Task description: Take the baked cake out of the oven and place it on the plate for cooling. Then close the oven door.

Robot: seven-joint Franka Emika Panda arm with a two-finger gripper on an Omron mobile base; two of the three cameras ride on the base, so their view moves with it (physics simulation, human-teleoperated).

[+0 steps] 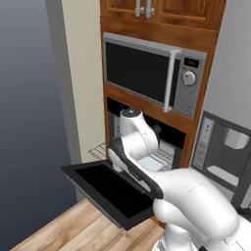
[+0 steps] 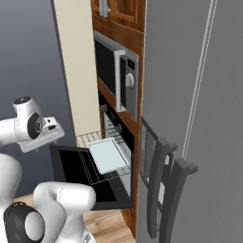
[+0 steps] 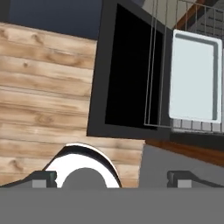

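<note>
Black oven door [image 2: 90,178] hangs open under pale tray [image 2: 108,155]; fingers [image 3: 43,178] seemingly apart.

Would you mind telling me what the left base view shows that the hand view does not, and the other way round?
The left base view alone shows the silver microwave and the wood cabinet doors above it. The hand view alone shows the gripper's fingertips, far apart with nothing between them. Both show the oven door folded down flat, the wire rack pulled out over it, the pale tray on that rack, and the wooden floor.
</note>
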